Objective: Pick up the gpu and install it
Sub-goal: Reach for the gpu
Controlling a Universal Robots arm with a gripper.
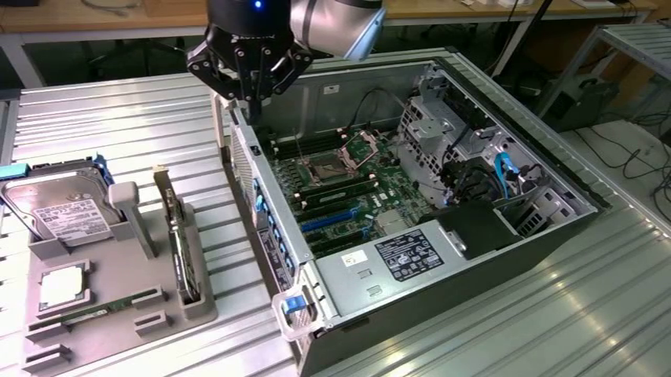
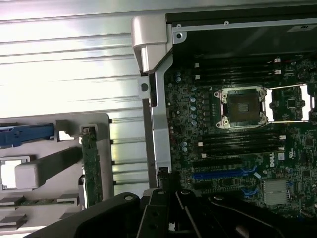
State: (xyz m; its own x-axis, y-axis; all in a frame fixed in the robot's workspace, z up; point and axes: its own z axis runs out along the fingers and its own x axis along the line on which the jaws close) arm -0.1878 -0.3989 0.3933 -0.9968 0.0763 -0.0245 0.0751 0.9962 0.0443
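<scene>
The gripper (image 1: 253, 100) hangs with its fingers pressed together and nothing between them. It is over the wall of the open computer case (image 1: 267, 228) that faces the parts holder. In the wrist view the gripper (image 2: 171, 201) sits at that same wall, beside the motherboard (image 2: 233, 148).

In the exterior view, the processor socket (image 1: 327, 169) lies at about 4 o'clock from the gripper. The blue card slots (image 1: 330, 221) are further on, near 5 o'clock.

The gpu (image 1: 181, 243) is well apart from the gripper, at about 7 o'clock. It stands on its long edge in a slot of the grey holder (image 1: 126, 314) on the ribbed metal table (image 1: 126, 118). The wrist view shows the gpu (image 2: 91, 168) edge-on, as a thin strip. At 8 o'clock the hard drive (image 1: 58, 214) leans in its own slot, and a memory stick (image 1: 100, 310) stands on its long edge lower down.

The card looks light and stiff, but it is probably fragile, with bare circuitry, a fan and a contact edge that should not be squeezed or scraped. The upper long edge stands clear of the holder and seems the safest place to pinch. A grip near the middle should keep the card from tipping.
</scene>
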